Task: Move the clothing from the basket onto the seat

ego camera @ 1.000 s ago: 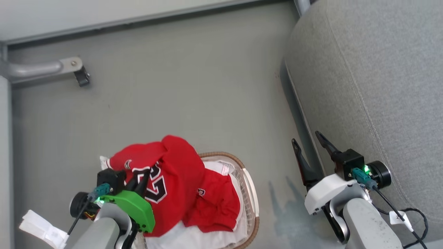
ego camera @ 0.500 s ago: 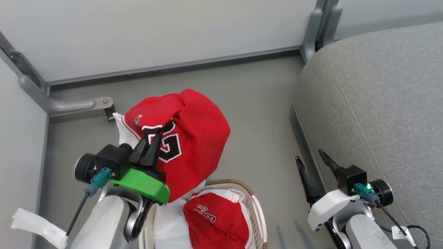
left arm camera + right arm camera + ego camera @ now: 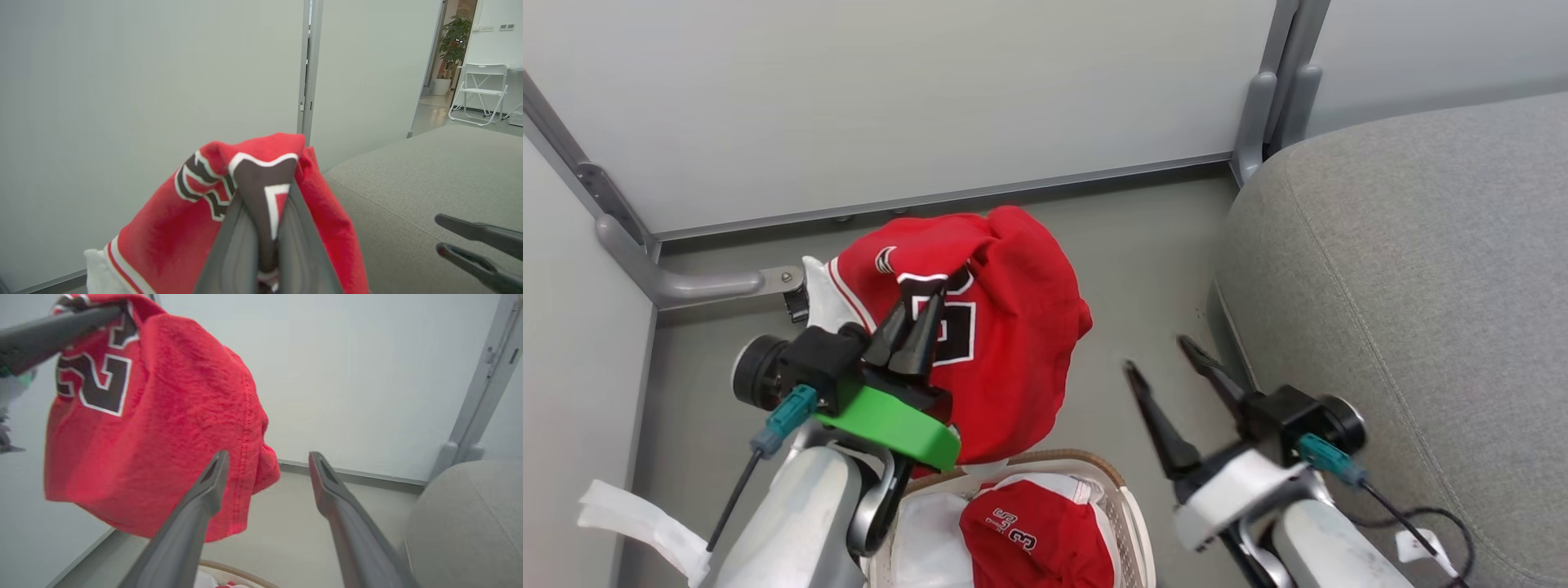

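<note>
Left end effector (image 3: 920, 304) is clamped shut on the red jersey (image 3: 1013, 343), pinching a gathered fold at the black-and-white numeral. The cloth drapes down and to its right, hanging clear above the basket (image 3: 1062, 457). Right end effector (image 3: 1156, 354) is empty with fingers spread wide, just right of the hanging hem, and the seat (image 3: 1421, 269) is on its far right. The second red piece, the shorts (image 3: 1033, 535), lies in the basket below the left end effector, on the white liner cloth (image 3: 923, 531).

Handling, judged: light, limp, thin fabric with no stiffness. It swings and bunches and isn't fragile. One pinch on a bunched fold looks enough. The fabric may be slick and creep out, so grab a thick bunch or a trim seam. For the shorts, take the top of the mound and avoid catching the liner. The hem may snag the basket rim if carried low.
</note>
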